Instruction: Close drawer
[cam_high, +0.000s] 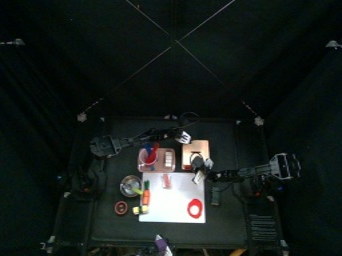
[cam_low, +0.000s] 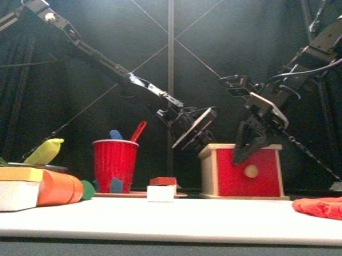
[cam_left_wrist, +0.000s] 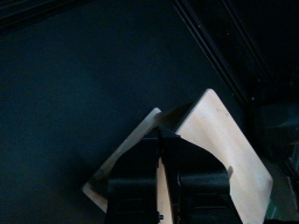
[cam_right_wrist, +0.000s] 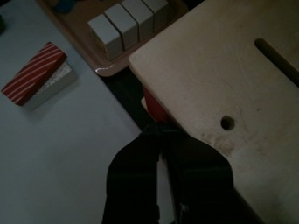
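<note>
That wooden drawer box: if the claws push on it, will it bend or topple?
The drawer box looks like stiff flat wood panels, so it probably won't bend. It sits broad on the table, so tipping seems unlikely; it may slide. The left claw appears to steady it.

Top camera high overhead, tilted down, table (cam_high: 167, 185) small, front camera level at table edge, close on drawer (cam_low: 243, 171), wrist cameras nearest, both sharing that drawer.

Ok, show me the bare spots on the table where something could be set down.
Bare room: the white sheet in front of the drawer, between the small block and the red cloth. Crowded: around the red cup, and the drawer, where both grippers work.
</note>
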